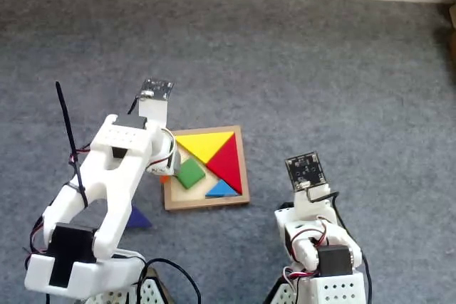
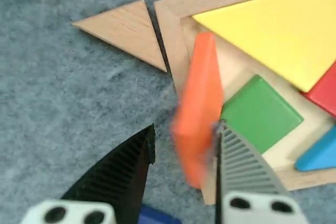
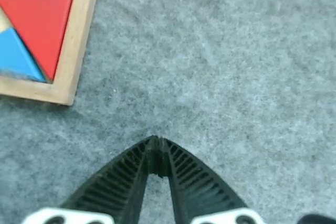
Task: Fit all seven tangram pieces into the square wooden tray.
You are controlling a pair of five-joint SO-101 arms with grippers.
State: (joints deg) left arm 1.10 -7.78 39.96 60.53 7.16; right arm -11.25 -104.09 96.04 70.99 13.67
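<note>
Left arm stretched forward from base at near left corner, upper links rising, forearm sloping ahead. Left wrist pitched down. Left gripper aimed downward, jaws spread wide: black finger on one side, grey finger on other, tips level. Right arm folded back, compact over own base at near right. Right wrist tipped down. Right gripper aimed downward, ribbed fingers closed, tips pressed together.
</note>
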